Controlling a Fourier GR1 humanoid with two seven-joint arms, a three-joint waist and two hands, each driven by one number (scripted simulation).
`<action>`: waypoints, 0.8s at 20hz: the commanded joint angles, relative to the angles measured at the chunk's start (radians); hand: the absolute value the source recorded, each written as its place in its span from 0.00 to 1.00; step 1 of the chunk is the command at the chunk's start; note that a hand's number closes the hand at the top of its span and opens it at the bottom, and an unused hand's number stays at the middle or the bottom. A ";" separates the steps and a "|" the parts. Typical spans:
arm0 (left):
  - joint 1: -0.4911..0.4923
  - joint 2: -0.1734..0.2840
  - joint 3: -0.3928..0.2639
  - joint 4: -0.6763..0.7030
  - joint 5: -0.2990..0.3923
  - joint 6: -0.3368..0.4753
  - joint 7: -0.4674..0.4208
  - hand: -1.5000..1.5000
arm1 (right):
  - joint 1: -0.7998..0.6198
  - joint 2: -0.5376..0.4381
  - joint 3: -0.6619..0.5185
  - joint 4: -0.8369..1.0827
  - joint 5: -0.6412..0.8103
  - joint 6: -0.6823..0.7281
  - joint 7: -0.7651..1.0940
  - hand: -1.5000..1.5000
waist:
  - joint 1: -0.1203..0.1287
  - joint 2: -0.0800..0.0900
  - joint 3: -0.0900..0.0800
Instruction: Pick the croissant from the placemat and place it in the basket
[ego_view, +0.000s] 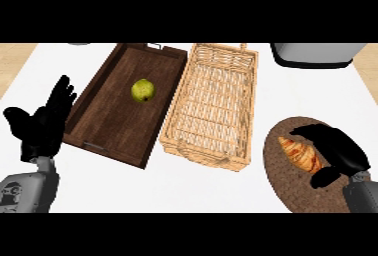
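Right hand (336, 150) curling over the croissant (301, 154) on the round placemat (284, 177) near right, wicker basket (214, 107) centre, left hand (43, 122) open, fingers straight, far left

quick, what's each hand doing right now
Left hand: open, resting, holding nothing.
Right hand: fingers curled round the croissant on the placemat.

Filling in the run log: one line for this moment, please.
right robot hand: curled around croissant on placemat | basket: empty | left robot hand: open
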 joint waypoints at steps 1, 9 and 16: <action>0.038 -0.038 -0.027 0.031 -0.034 0.019 -0.070 0.50 | 0.008 -0.013 0.064 0.036 0.081 0.009 -0.002 1.00 | -0.002 0.013 0.023; 0.044 0.010 0.013 -0.043 0.017 -0.026 -0.001 0.50 | 0.035 0.011 0.005 0.157 0.021 -0.091 -0.115 1.00 | 0.007 0.013 0.025; 0.008 -0.022 -0.014 -0.009 -0.006 -0.002 -0.015 0.50 | 0.110 0.384 0.237 0.045 0.000 0.064 0.077 1.00 | 0.032 0.029 0.031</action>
